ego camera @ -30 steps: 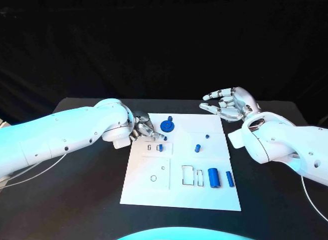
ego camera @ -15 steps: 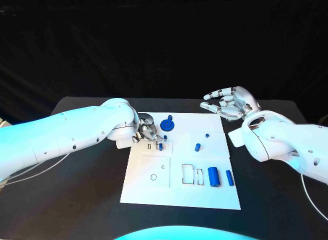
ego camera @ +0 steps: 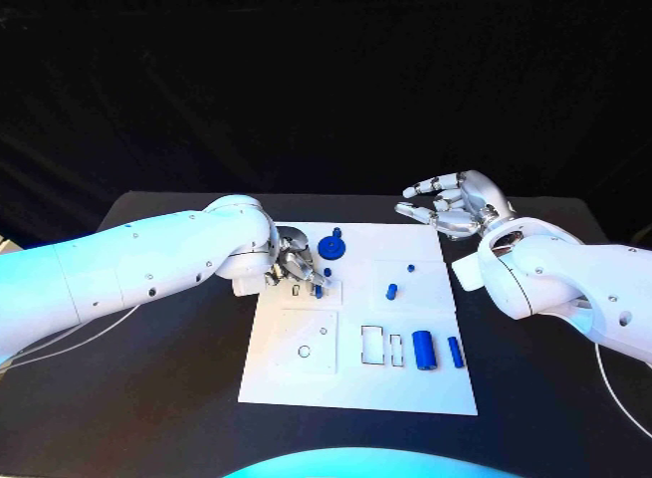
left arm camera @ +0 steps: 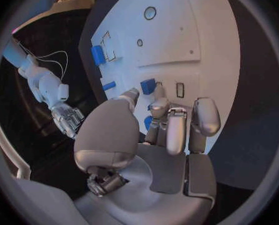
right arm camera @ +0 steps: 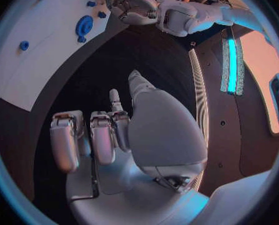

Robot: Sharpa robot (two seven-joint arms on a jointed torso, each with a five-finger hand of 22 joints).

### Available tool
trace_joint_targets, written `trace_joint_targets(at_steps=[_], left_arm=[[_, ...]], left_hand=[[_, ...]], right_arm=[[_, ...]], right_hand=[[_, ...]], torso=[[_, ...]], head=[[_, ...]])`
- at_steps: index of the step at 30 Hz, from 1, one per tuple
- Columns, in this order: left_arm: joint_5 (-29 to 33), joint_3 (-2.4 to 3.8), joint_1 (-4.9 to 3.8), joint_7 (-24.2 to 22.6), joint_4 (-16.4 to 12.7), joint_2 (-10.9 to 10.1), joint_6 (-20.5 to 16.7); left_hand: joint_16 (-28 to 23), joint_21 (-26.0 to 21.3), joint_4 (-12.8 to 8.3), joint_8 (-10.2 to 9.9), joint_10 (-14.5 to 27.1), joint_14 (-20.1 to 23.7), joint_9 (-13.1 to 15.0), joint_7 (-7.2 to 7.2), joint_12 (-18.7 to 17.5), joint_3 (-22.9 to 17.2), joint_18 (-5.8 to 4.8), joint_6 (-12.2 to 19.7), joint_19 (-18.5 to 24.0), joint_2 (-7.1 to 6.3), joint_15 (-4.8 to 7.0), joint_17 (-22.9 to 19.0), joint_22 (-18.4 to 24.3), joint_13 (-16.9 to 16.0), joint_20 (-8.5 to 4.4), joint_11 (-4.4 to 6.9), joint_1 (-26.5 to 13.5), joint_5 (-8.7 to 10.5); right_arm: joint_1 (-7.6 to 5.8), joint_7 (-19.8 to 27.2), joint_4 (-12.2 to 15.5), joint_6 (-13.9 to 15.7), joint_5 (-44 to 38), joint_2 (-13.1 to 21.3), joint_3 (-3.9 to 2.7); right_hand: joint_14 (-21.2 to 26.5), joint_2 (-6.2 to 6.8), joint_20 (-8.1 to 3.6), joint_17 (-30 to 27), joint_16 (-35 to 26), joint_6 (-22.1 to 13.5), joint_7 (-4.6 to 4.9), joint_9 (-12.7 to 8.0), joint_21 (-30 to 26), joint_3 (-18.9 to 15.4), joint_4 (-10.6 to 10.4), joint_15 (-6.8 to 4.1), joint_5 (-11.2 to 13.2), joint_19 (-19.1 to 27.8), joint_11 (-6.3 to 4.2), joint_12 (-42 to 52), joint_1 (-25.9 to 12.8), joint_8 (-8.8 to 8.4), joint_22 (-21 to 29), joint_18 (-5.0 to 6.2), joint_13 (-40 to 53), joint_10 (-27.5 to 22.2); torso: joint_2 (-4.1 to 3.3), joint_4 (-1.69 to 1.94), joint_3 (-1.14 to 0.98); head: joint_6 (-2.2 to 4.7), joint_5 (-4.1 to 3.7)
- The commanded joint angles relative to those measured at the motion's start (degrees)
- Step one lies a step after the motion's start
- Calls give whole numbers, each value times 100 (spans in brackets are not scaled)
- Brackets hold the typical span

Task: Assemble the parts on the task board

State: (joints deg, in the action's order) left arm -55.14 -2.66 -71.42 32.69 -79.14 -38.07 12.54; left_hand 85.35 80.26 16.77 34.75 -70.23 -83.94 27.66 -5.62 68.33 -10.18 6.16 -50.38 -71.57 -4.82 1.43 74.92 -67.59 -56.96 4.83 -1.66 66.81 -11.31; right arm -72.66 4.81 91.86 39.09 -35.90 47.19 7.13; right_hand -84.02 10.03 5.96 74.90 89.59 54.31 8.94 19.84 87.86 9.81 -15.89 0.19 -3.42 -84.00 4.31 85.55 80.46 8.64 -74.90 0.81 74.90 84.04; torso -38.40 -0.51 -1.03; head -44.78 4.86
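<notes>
The white task board [ego camera: 357, 383] lies mid-table. My left hand [ego camera: 296, 265] hangs over its far left part. Its thumb and a fingertip [left arm camera: 158, 105] reach a small blue part [ego camera: 318, 289] standing by a slot [ego camera: 296, 292]; the left wrist view shows that part [left arm camera: 148, 86] right at the tips, but not whether they grip it. A blue gear [ego camera: 332, 248] sits just beyond the hand. My right hand [ego camera: 455, 204] is raised past the board's far right corner, its fingers loosely curved around nothing.
A short blue piece [ego camera: 392, 292] and a tiny one [ego camera: 412, 269] sit at the board's middle right. Two blue cylinders [ego camera: 425, 351] [ego camera: 456, 352] lie beside empty rectangular slots [ego camera: 371, 345] near the front. Black table [ego camera: 168, 378] surrounds the board.
My left hand has moved slightly rightward over the board's far left, staying near the small blue part. The right hand has stayed put.
</notes>
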Motion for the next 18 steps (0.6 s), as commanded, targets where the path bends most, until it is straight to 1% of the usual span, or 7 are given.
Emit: trace_joint_targets(at_steps=[1,8,11,12,14,17,18], left_arm=[[46,-1,-11,-1,-8,22,186],[65,-6,-10,-9,-10,34,212],[106,-6,-10,-13,-6,30,199],[129,-7,-10,-16,-5,27,180],[154,-7,-10,-22,-4,23,158],[220,-7,-10,-34,-3,16,109],[252,-6,-10,-38,-3,15,92]], left_hand=[[31,20,-14,20,26,-323,22,3,0,-54,-111,34,-36,8,41,645,-6,-9,11,19,119,-32],[36,23,-18,27,29,-324,94,24,4,-207,-111,27,-31,80,56,655,-13,-19,7,38,385,-31],[42,26,-25,54,23,-328,174,52,9,-396,-110,14,-28,113,81,667,-19,-32,-3,65,613,-32],[46,26,-21,80,13,-331,221,67,14,-507,-110,0,-26,157,89,677,-19,-42,-9,77,684,-37],[46,11,-24,105,16,-331,277,81,7,-627,-103,5,6,172,100,679,12,-37,-15,89,754,-36],[56,5,-30,212,-11,-337,487,108,20,-1074,-100,36,22,147,133,700,17,-69,-36,125,924,-42],[60,6,-25,269,-23,-340,602,120,20,-1333,-100,59,24,99,139,709,14,-75,-48,135,963,-49]], right_arm=[[-1,-18,-6,-106,-50,-12,-3],[0,-37,-33,-123,-59,-35,-2],[0,-47,-46,-131,-62,-47,-2],[0,-62,-50,-127,-72,-52,-2],[0,-93,-53,-108,-95,-56,-2],[1,-135,-61,-86,-134,-62,-2],[1,-144,-64,-81,-142,-63,-2]], right_hand=[[-559,-23,3,1368,-23,-36,-5,11,-32,-3,12,-19,-4,-472,-13,-34,36,33,-1348,-17,1162,206],[-557,-27,3,1360,-27,-36,-5,12,-38,-1,12,-19,-4,-469,-13,-36,38,36,-1344,-16,1161,205],[-557,-27,3,1360,-27,-36,-5,12,-38,-1,12,-19,-4,-469,-13,-36,38,36,-1344,-16,1161,205],[-557,-27,3,1360,-27,-36,-5,12,-38,-1,12,-19,-4,-469,-13,-36,38,36,-1344,-16,1161,205],[-558,-31,3,1362,-26,-37,-5,13,-50,1,13,-19,-4,-463,-13,-36,41,39,-1336,-13,1160,205],[-556,-33,2,1356,-29,-37,-5,14,-73,1,13,-19,-4,-451,-13,-37,41,40,-1321,-6,1160,204],[-556,-34,2,1355,-30,-37,-5,14,-77,2,14,-19,-4,-449,-14,-37,43,41,-1318,-5,1160,204]], torso=[[-1,2,-2],[-1,0,-2],[0,3,-2],[0,5,-3],[1,7,-5],[2,5,-6],[1,2,-4]], head=[[-5,1],[-18,1],[-24,0],[-27,4],[-30,6],[-31,9],[-34,11]])
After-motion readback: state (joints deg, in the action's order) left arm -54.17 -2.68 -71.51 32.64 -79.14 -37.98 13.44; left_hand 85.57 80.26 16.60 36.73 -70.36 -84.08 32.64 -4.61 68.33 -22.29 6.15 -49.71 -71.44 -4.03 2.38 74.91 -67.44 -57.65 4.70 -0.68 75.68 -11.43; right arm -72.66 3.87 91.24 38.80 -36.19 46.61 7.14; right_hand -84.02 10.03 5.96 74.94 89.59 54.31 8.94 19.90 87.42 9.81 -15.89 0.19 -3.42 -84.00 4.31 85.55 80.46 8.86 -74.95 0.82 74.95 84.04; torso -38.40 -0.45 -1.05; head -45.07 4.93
